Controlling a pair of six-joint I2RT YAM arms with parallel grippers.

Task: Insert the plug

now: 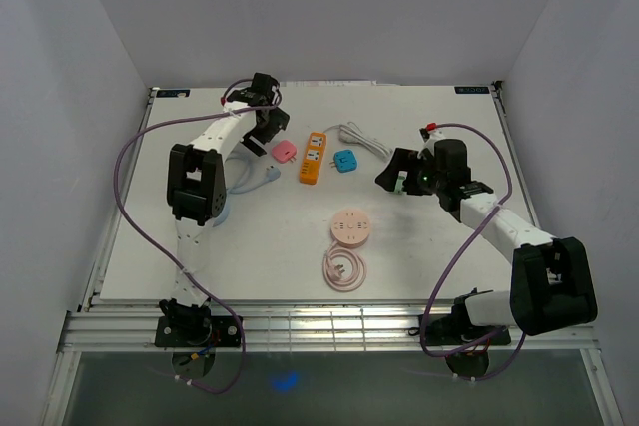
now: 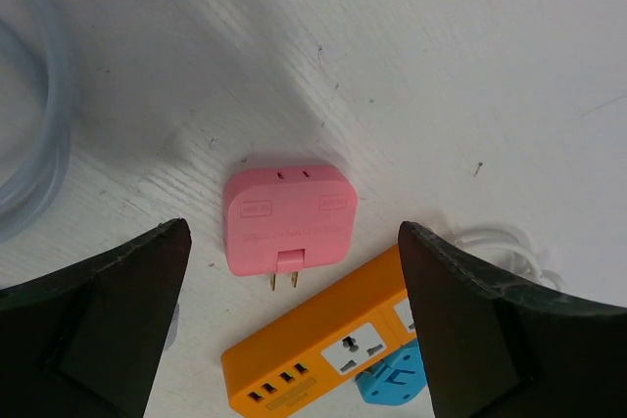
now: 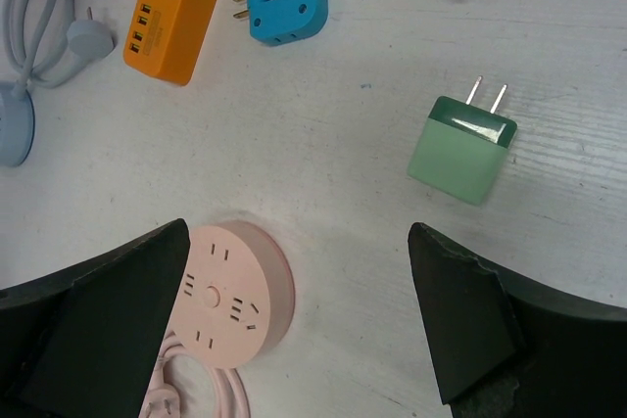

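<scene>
A pink plug [image 2: 287, 217] lies flat on the table, its two prongs pointing at the orange power strip [image 2: 323, 349]. My left gripper [image 2: 294, 230] hovers open right above it, one finger on each side, touching nothing. A green plug [image 3: 462, 149] lies flat with its prongs up-right in the right wrist view. A round pink socket [image 3: 230, 296] sits by the left finger. My right gripper [image 3: 299, 232] is open and empty above the bare table between them. From above, the left gripper [image 1: 268, 132] is beside the pink plug [image 1: 285, 151], and the right gripper [image 1: 391, 172] is right of the strip [image 1: 315, 157].
A blue adapter [image 1: 345, 161] lies right of the orange strip, with a white cable [image 1: 364, 137] behind it. A light blue cable [image 1: 255, 179] lies by the left arm. The round socket's [image 1: 351, 227] pink cord [image 1: 344, 269] coils toward the near edge. White walls enclose the table.
</scene>
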